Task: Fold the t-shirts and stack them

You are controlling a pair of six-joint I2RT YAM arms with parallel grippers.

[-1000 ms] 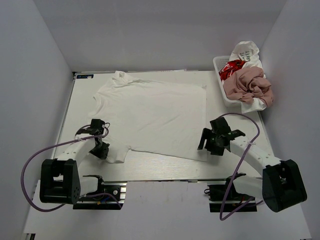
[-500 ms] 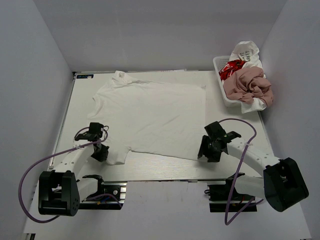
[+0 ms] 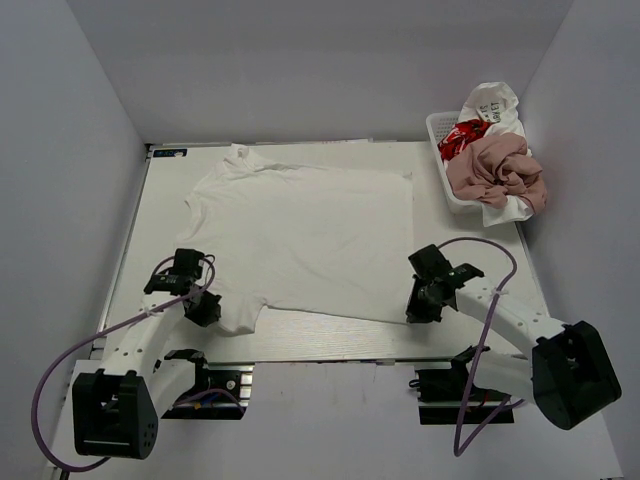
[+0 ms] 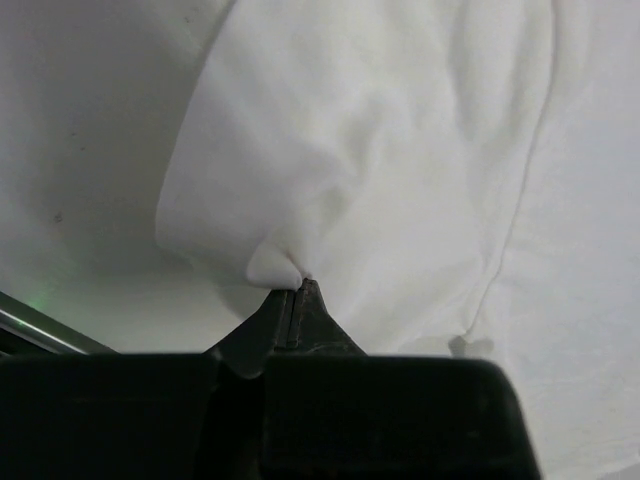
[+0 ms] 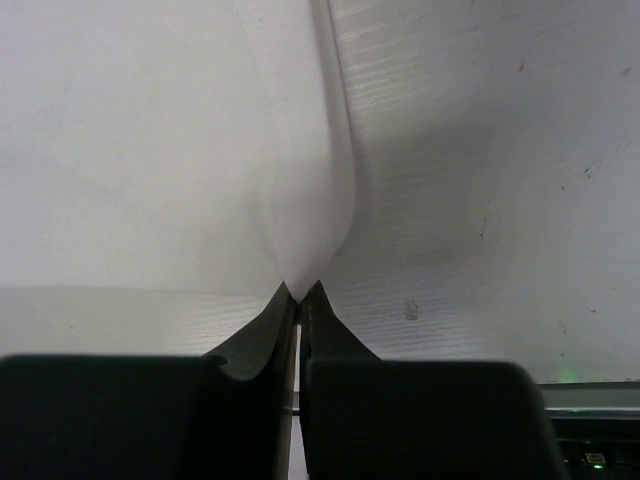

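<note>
The plain white cotton t-shirt [image 3: 310,235] lies spread flat on the white bench [image 3: 340,340]. The left pincer [image 3: 206,310] is clamped on its near sleeve and the right pincer [image 3: 419,309] on its near hem corner. This appears to be the first fold. The next move calls for lifting both evenly and carrying the near edge across.

Both arms are bent low and drawn back. The left gripper [image 3: 204,309] and the right gripper [image 3: 416,311] are each clamped tight on the white t-shirt [image 3: 310,235] — fingertips pressed together.

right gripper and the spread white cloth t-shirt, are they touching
Touching. The right wrist view shows the right gripper shut on a pinched fold of the spread white cloth t-shirt.
</note>
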